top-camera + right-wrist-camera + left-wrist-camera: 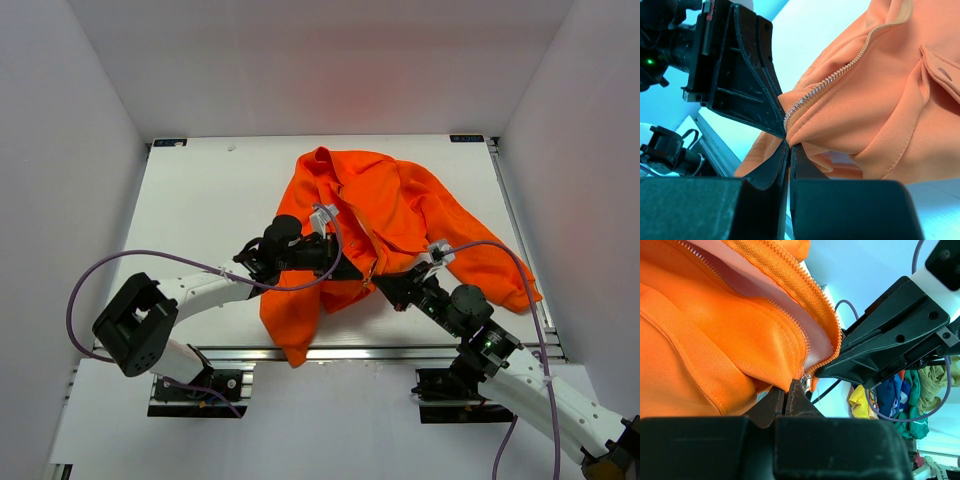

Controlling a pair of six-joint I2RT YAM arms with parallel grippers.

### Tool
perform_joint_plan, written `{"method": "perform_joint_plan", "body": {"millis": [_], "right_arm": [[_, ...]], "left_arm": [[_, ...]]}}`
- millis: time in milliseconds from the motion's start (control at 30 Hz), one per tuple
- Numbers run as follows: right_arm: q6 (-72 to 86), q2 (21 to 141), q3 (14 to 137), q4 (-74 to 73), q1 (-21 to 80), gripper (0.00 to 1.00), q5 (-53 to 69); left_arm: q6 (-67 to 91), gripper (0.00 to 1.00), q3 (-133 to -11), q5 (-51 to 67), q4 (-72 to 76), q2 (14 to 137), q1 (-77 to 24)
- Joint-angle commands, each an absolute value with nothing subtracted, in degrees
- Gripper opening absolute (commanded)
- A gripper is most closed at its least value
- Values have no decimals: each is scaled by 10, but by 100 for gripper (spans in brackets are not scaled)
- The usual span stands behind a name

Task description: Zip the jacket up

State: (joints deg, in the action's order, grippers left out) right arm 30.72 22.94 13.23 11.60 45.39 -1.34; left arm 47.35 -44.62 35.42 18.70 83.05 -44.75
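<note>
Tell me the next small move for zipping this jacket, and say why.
Probably draw the right gripper a little up along the zipper while the left gripper holds its bottom end. Both have jaws shut at the zipper's base on the jacket, and the teeth above stand apart.

On white worktop [200,200], walled left, back and right: crumpled orange jacket [400,210], spread right of centre, one part trailing down to the near edge.
</note>
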Motion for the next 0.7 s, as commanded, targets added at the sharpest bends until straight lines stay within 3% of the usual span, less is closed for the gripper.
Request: {"method": "perform_joint_plan", "body": {"millis": [0,333,667], "right_arm": [[330,225,140,163,455,0,-33],[324,239,151,149,455,0,-97],[225,251,174,155,455,0,-71]], "left_arm": [[471,0,-463,374,205,820,-450],[434,0,-462,409,185,808,-450],[378,0,-485,484,75,830,-450]]}}
